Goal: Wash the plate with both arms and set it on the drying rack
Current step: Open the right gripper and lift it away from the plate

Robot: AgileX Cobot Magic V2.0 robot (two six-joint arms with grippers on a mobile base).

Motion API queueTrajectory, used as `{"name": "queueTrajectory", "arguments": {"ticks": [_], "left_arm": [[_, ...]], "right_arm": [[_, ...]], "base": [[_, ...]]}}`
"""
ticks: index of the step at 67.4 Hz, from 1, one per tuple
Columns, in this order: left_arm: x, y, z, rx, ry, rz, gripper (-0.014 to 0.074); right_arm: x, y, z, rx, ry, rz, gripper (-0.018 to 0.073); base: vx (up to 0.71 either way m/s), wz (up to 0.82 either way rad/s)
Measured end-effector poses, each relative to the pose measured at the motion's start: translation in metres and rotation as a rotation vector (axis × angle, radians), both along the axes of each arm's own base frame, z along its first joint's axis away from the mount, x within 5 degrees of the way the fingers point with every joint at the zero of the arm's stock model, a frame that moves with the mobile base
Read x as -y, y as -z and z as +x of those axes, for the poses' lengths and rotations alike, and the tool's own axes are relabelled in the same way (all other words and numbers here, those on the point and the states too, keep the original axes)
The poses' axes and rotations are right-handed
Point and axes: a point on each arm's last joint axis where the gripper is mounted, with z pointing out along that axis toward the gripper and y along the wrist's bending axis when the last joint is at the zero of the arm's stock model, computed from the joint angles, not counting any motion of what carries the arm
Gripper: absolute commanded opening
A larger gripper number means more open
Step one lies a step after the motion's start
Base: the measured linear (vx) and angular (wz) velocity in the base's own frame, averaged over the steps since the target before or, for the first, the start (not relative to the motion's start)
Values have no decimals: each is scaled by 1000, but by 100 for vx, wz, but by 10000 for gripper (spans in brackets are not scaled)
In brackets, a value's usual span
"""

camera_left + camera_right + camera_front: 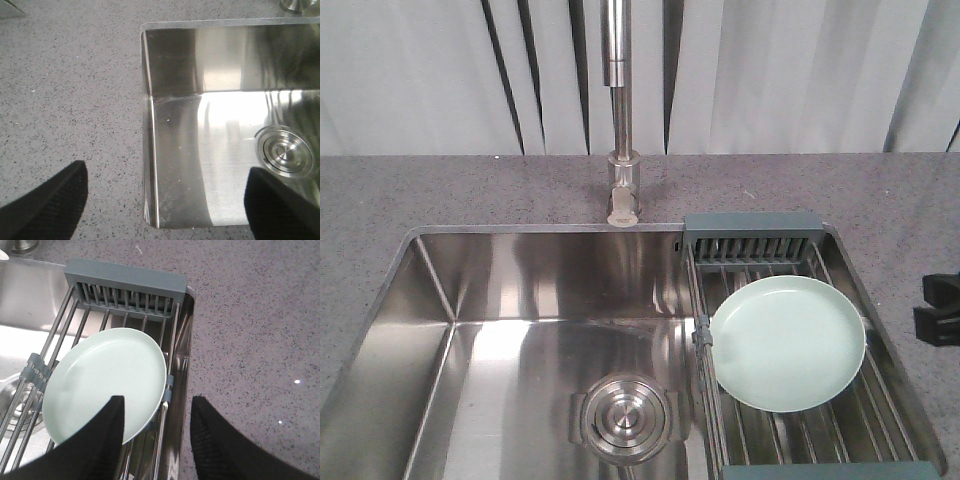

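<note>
- Round pale mint-green plate (pixel 788 343) lies on steel-wire drying rack (pixel 760 243) over sink's right end.
- Right gripper (pixel 157 432) hovers by plate's edge, jaws parted, empty.
- Left gripper (pixel 162 200) spread wide over steel sink basin (pixel 225 125) corner, apparently holding nothing.

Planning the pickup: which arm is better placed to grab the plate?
Right. The right gripper is open to the right of the plate on the drying rack; the left gripper hovers over the sink's far-left corner.

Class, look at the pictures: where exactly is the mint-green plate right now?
In the front view, the plate lies flat on the drying rack over the sink's right end, right of the drain.
</note>
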Motion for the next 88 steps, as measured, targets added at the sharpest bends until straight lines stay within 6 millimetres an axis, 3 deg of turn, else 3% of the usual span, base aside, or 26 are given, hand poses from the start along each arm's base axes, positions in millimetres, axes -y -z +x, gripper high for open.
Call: {"name": "queueTrajectory", "arguments": {"ticks": [18, 33, 88], "left_arm": [[0, 0, 0, 0, 0, 0, 587], [0, 0, 0, 0, 0, 0, 587], [0, 0, 0, 5, 0, 0, 587]], "right_arm": [[3, 7, -51, 76, 0, 60, 319], [6, 17, -77, 88, -2, 69, 319], [6, 16, -82, 91, -4, 76, 319]], "base": [[0, 0], [0, 0], [0, 0]]}}
